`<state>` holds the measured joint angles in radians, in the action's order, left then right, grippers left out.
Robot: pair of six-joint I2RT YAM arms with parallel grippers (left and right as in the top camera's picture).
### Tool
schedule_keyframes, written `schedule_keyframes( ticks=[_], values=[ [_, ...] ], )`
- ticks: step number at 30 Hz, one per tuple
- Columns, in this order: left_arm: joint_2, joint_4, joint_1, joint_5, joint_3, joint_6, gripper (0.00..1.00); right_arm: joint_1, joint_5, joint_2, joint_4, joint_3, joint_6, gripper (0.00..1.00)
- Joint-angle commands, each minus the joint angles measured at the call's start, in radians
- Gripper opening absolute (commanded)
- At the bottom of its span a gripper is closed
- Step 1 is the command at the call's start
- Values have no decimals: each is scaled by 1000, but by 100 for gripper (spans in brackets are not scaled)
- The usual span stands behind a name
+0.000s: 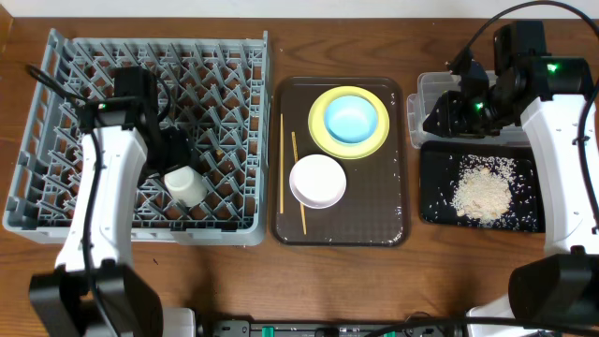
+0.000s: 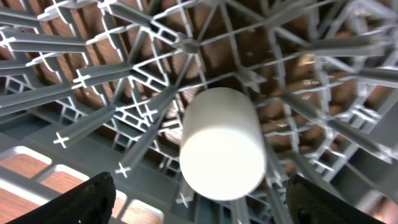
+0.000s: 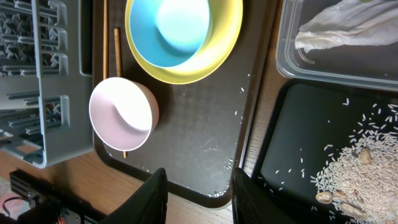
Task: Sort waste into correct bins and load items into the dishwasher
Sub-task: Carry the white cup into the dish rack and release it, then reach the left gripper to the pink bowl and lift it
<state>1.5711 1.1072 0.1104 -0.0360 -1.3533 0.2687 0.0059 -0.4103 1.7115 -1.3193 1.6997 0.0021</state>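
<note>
The small white cup (image 2: 222,144) is lying on its side among the pegs of the grey dish rack (image 2: 93,93), just ahead of your left gripper (image 2: 199,202) and centred between its fingers. Those fingers are spread wide, holding nothing, and sit apart from the cup on both sides. Your right gripper (image 3: 199,193) is parted too, with nothing in it, over the brown tray (image 3: 205,124) near its edge. The white bowl (image 3: 122,112) is ahead-left of its fingers, and the rice (image 3: 354,168) on the black tray (image 3: 298,137) is off to the right.
</note>
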Motion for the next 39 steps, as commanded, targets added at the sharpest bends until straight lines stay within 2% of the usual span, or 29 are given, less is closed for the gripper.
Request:
schedule_keyframes(
  ticks=[1,3,5,11,14,15,17,18,20,22,29,33,39],
  values=[
    [-114,-18,1,150,-16,5,90,8,3,-18,-5,2,-18,32],
    [-170,-69,-13,298,-16,5,89,8,29,-18,-9,2,-2,32],
    [-204,-114,-45,348,-16,0,89,8,90,-18,-8,2,64,32],
    [-220,-179,-264,175,-13,-33,91,8,143,-69,14,2,105,37],
    [-183,-179,-381,166,-5,-32,95,8,212,-114,11,2,125,43],
    [-166,-179,-421,166,-5,-32,96,8,220,-126,10,2,124,52],
    [-132,-185,-485,185,-5,-28,96,8,205,-143,10,2,124,86],
    [-113,-196,-512,211,-5,-28,96,8,179,-148,10,2,123,99],
    [-67,-232,-567,259,-5,-28,95,8,146,-148,3,2,105,98],
    [-10,-267,-625,254,-5,-29,90,8,151,-145,-5,1,106,91],
    [189,-317,-792,67,-5,-29,89,8,151,-142,-5,1,117,87],
    [273,-319,-838,45,-5,-29,88,8,151,-142,-6,1,117,85],
    [365,-328,-866,42,-5,-29,70,8,151,-142,-6,1,117,83]
  ],
)
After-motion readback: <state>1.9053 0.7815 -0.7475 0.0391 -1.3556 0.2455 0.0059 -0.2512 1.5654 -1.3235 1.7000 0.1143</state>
